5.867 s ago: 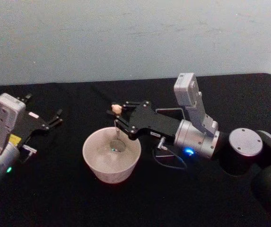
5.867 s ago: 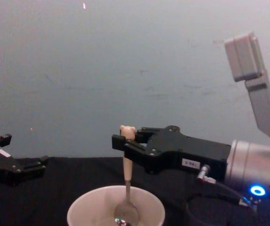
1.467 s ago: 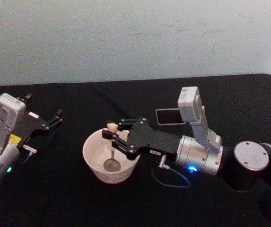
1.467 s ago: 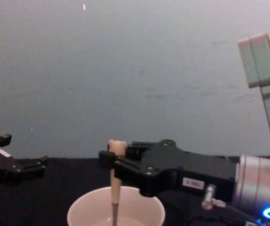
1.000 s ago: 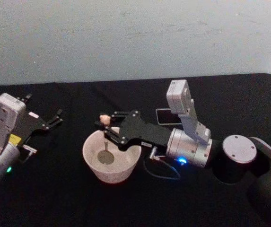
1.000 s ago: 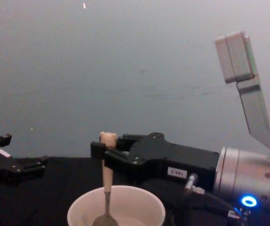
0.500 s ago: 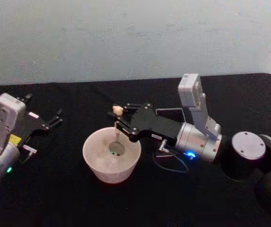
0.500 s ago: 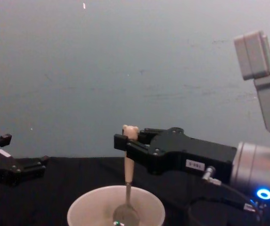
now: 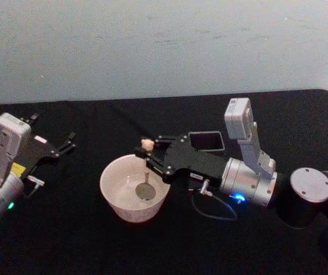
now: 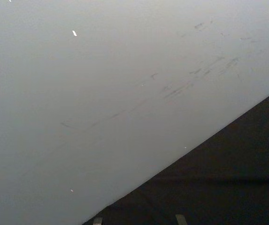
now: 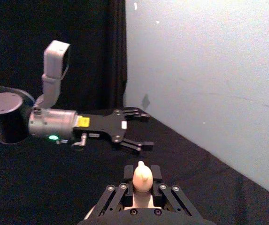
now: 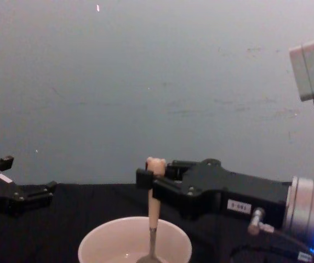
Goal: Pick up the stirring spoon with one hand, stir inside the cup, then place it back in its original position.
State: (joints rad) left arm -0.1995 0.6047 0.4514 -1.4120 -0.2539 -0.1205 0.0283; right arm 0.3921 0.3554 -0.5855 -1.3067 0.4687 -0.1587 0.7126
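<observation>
The cream-white cup stands at the table's middle, its rim low in the chest view. The stirring spoon stands upright in it, bear head on top and silver bowl down in the cup. My right gripper reaches in from the right and is shut on the spoon's beige handle. The bear head shows between its fingers in the right wrist view. The dark grey square holder stands behind the right arm. My left gripper rests open at the far left.
A black cloth covers the table, with a pale wall right behind it. The right arm's silver wrist and black elbow lie across the table's right half. The left arm shows far off in the right wrist view.
The right gripper has carried the spoon a little toward me and to the right inside the cup. Over the earlier frames it circled inside the cup. The left arm has not moved.
</observation>
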